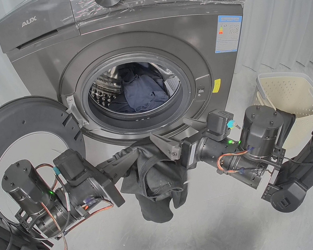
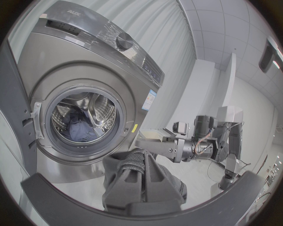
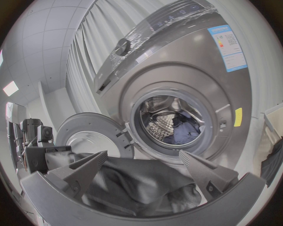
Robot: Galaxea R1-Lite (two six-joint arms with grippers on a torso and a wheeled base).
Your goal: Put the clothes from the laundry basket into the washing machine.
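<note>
A dark grey garment [image 1: 159, 186] hangs in front of the washing machine [image 1: 52, 66], below its open port. My left gripper [image 1: 132, 155] is shut on the garment's upper edge; in the left wrist view the fingers [image 2: 132, 179] pinch the cloth [image 2: 132, 160]. My right gripper [image 1: 169, 128] stands open just right of that hold, with one finger [image 1: 166, 145] resting against the top of the cloth. Its two fingers spread over the garment [image 3: 141, 182] in the right wrist view. Blue clothes [image 1: 141, 92] lie inside the drum. The cream laundry basket [image 1: 290, 97] stands on the floor to the right.
The round machine door [image 1: 19, 130] is swung open to the left, close behind my left arm. Bare grey floor lies under the hanging garment. Pleated white curtains stand behind the machine and basket.
</note>
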